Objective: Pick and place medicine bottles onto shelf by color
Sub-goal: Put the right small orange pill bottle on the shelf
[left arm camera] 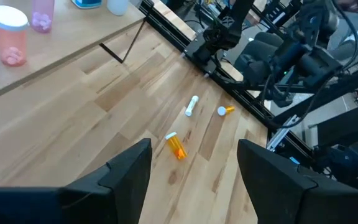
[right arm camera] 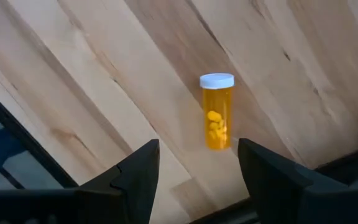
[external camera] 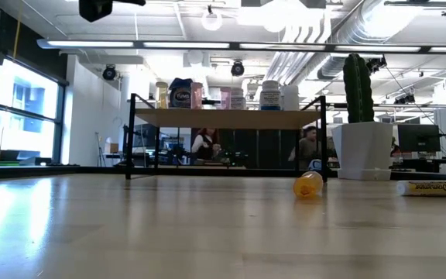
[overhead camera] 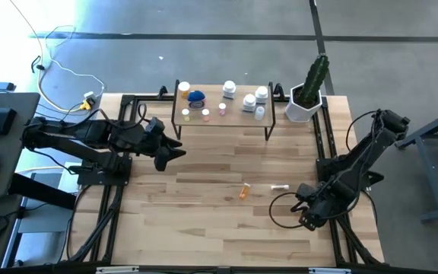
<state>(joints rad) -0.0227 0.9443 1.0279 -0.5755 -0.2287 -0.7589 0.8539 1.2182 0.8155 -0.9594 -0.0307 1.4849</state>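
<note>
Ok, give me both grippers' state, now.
Left gripper: open, holding nothing.
Right gripper: open, empty, an orange bottle lying ahead of it.

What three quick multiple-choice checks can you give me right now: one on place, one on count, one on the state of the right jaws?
1. Where is the white tube?
A. on the shelf
B. lying on the table
C. on the floor

2. How many orange bottles lie off the shelf?
A. one
B. two
C. four

3. The jaws of the right gripper are:
A. open and empty
B. shut on a bottle
C. shut on the tube

Answers:
1. B: the tube lies flat on the boards beside an orange bottle.
2. B: the left wrist view shows one orange bottle mid-table and a second orange bottle near the right arm.
3. A: the jaws stand apart, with the second orange bottle ahead of them, untouched.
</note>
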